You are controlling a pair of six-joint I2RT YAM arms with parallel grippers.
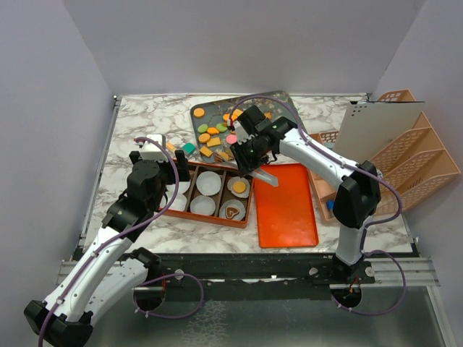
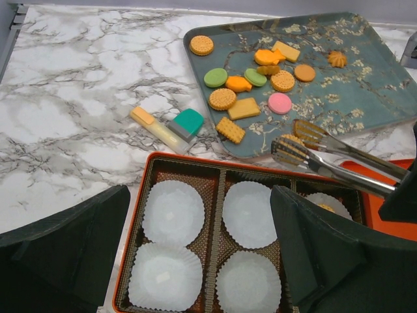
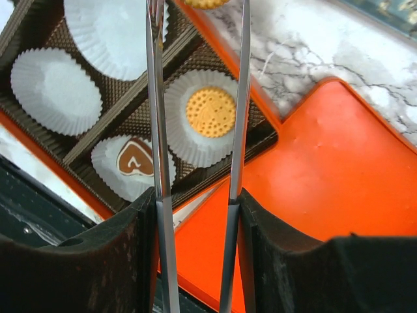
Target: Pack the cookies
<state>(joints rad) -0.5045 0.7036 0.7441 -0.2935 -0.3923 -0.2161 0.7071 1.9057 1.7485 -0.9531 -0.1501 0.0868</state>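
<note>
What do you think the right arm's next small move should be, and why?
Probably carry the metal tongs, clamped in the right gripper, over the nearest empty white paper cup: they seem to pinch a round orange cookie.

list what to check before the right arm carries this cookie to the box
1. Tongs clamped in the right gripper: ok.
2. Round orange cookie pinched at the tong tips: ok.
3. Empty paper cups in the box: ok, four free.
4. Filled cups to avoid: ok, one holds a packed round cookie, one the brown heart cookie.
5. Left gripper open above the box: ok; out of the tongs' path: cannot tell.
</note>
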